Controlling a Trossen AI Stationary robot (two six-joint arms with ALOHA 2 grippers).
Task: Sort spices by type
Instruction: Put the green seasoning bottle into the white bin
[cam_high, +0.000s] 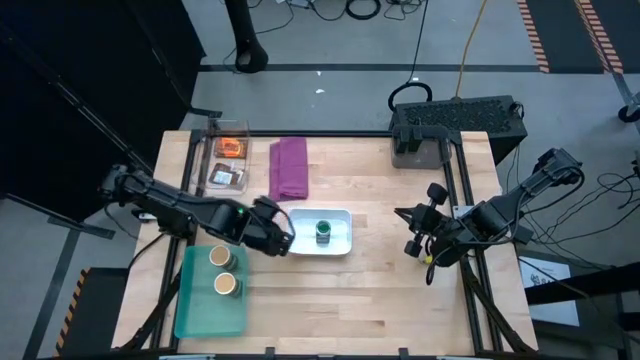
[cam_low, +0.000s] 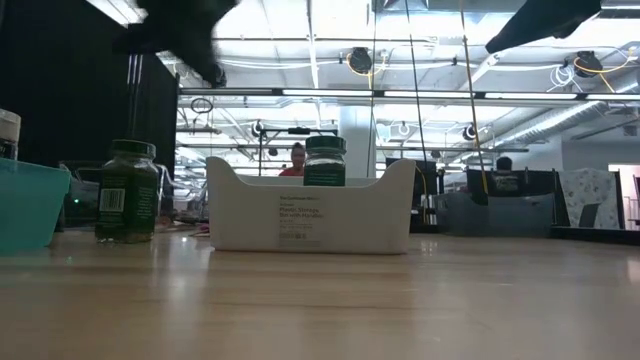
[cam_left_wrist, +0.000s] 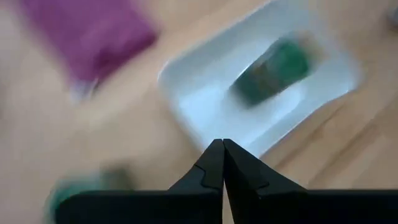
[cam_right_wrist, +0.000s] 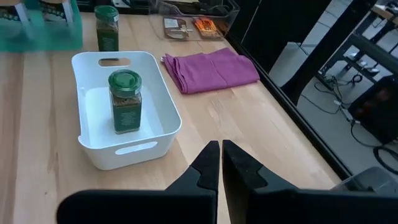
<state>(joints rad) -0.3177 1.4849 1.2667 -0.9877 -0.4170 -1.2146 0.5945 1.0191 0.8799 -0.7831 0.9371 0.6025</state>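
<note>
A green-lidded spice jar (cam_high: 323, 232) (cam_right_wrist: 125, 99) stands upright on its base in the white tray (cam_high: 338, 246) at the table's middle. A second green-lidded jar (cam_right_wrist: 107, 28) (cam_low: 127, 190) stands on the table just left of that tray. Two tan-lidded jars (cam_high: 220, 257) (cam_high: 227, 285) stand in the teal tray (cam_high: 200, 310). My left gripper (cam_high: 288, 243) (cam_left_wrist: 222, 168) hovers shut and empty above the white tray's left end. My right gripper (cam_high: 415, 242) (cam_right_wrist: 221, 163) hangs shut and empty over the table's right side.
A clear bin (cam_high: 212, 160) at the far left holds an orange packet (cam_high: 232, 148) and a dark brown packet (cam_high: 226, 178). A folded purple cloth (cam_high: 290, 167) lies beside it. A black box (cam_high: 455, 122) sits at the far right. Bare wood lies along the near edge.
</note>
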